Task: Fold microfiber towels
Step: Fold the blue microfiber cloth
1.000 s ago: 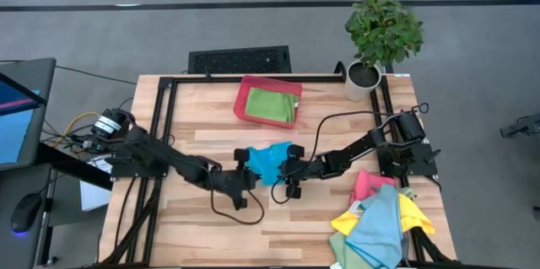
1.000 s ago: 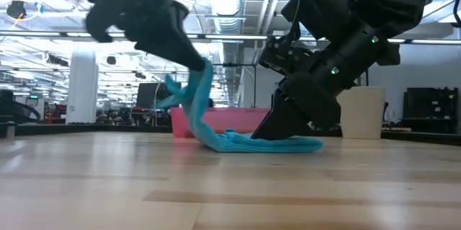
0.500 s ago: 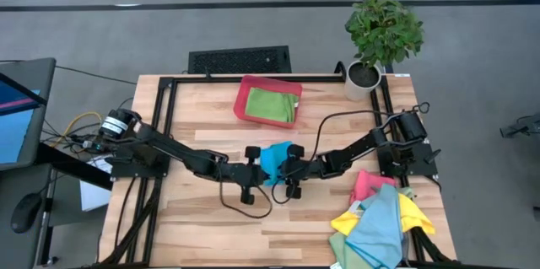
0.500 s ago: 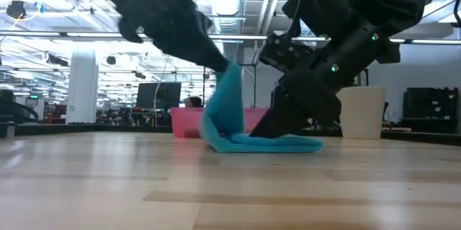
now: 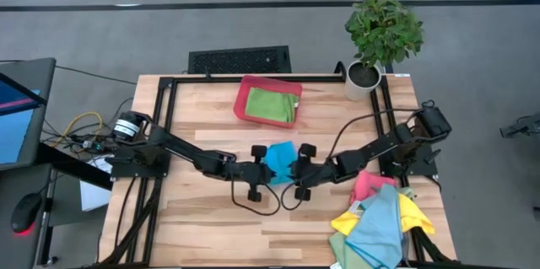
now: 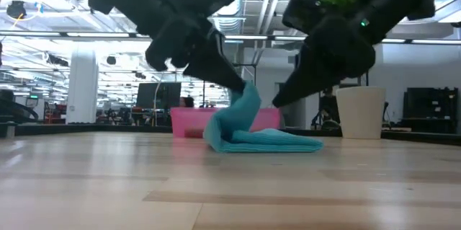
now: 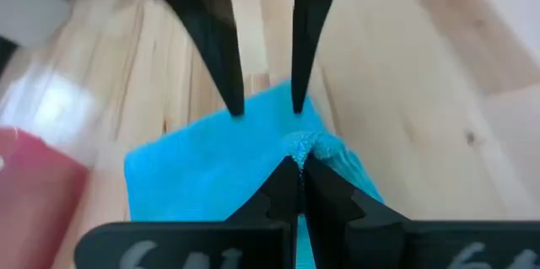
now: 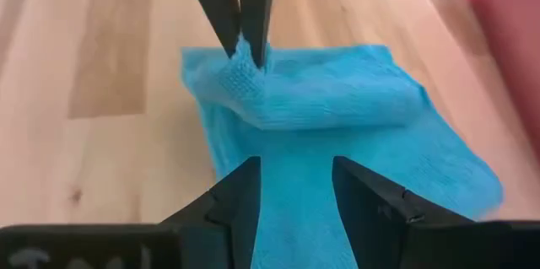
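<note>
Wooden table [image 5: 202,227]: red tray [image 5: 246,100] holds a green towel [image 5: 274,105]; my left gripper [image 5: 268,168] pinches the blue towel [image 5: 281,158], right gripper [image 5: 297,170] parted, empty.

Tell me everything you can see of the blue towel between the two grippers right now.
The blue towel is a soft, nubby light-blue cloth at mid-table, in front of the red tray. Most of it lies flat on the wood, already doubled. The left gripper is shut on one edge, holding that flap up over the flat part. The right gripper hangs open just above the cloth, apparently not touching it.
</note>
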You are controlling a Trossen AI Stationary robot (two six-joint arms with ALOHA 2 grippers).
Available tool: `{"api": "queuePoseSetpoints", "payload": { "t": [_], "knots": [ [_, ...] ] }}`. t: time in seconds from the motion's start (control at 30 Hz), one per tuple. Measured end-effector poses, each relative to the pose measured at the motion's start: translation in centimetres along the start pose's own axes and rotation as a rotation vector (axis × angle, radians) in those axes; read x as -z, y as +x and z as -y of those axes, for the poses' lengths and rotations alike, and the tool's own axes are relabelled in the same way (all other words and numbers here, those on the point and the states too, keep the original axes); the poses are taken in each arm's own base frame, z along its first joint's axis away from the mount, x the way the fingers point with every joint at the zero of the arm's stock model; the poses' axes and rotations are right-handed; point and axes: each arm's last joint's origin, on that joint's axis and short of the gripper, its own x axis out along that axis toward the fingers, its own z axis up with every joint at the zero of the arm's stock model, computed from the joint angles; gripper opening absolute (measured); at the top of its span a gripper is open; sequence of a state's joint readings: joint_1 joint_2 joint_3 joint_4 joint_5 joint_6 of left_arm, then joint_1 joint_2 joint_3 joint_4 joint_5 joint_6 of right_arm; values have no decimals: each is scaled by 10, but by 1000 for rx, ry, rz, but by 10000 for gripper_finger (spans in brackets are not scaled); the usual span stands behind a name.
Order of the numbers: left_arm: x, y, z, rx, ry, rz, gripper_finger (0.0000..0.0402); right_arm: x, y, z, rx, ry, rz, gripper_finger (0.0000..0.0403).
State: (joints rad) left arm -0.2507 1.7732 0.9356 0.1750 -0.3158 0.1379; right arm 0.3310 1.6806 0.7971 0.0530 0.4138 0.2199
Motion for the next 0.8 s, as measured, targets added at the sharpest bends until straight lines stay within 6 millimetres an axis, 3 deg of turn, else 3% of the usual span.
{"api": "queuePoseSetpoints", "payload": {
  "t": [0.33, 0.8],
  "knots": [
    [0, 6, -5, -5, -28, 23, 2, 23, 19, -5, 67, -24, -115, 175],
    [-2, 7, -10, 26, -55, 50, 2, 19, 20, -6, 51, -4, -77, 175]
  ]
}}
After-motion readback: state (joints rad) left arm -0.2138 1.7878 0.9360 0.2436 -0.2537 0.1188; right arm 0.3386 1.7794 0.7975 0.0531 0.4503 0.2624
